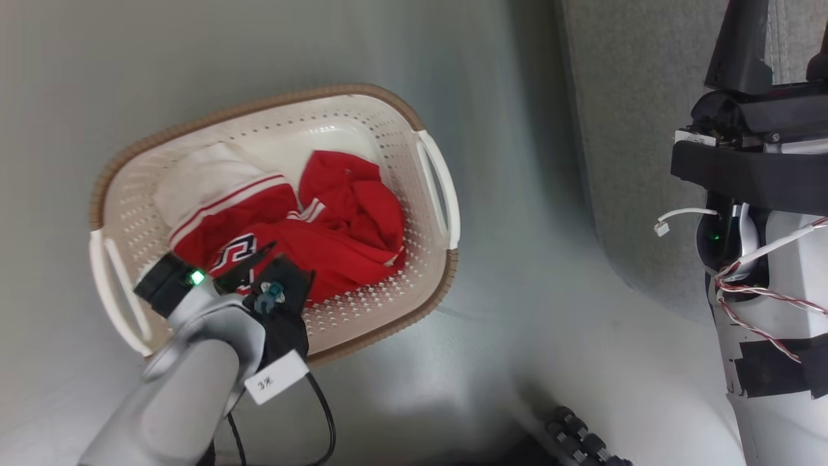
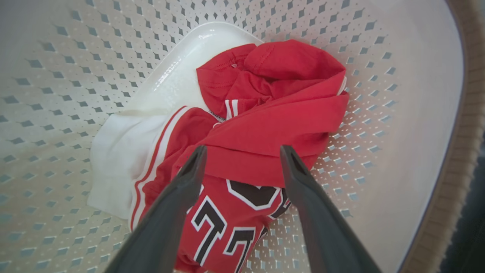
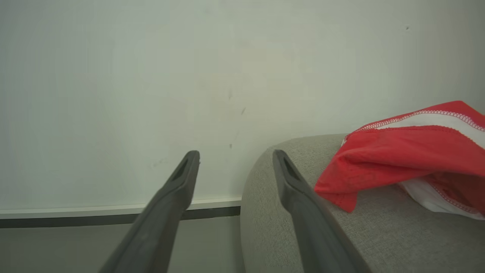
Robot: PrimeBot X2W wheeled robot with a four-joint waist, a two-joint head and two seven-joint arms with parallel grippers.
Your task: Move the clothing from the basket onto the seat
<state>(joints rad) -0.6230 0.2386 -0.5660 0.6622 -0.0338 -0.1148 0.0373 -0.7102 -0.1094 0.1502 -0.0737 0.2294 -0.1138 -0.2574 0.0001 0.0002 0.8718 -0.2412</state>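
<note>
Clothing [image 1: 349, 213] is lying crumpled in the bottom of the basket [image 1: 381, 97], which is standing on the pale floor [image 1: 517, 310] near the grey sofa [image 1: 634, 97]. In the head view the basket is stretching its long axis from lower left to upper right, with a handle [image 1: 440, 188] at each short end. The heap is running along that same line: white fabric [image 1: 207, 175] is bunching at its upper-left part, while red jerseys are filling the middle and spilling toward the right-hand handle. One lettered jersey [image 2: 242, 218], showing dark white-edged lettering [image 2: 250, 193], is lying nearest the left gripper [image 2: 242, 151], partly covered by a fold of another red jersey. The left gripper is reaching down into the basket with its two fingers spread apart and nothing between them. Its fingertips are hovering over the fold just above the lettering, and whether they are touching the cloth cannot be told. Part of the basket's bare white bottom is showing beyond the heap. The right gripper [image 3: 235, 157] is hanging well apart from the basket, fingers likewise spread and empty, pointing toward a pale wall [image 3: 151, 76] past the sofa's rounded edge. On the sofa, to the right in the right wrist view, a red garment [image 3: 398, 163] with a white stripe is lying loosely bundled.
</note>
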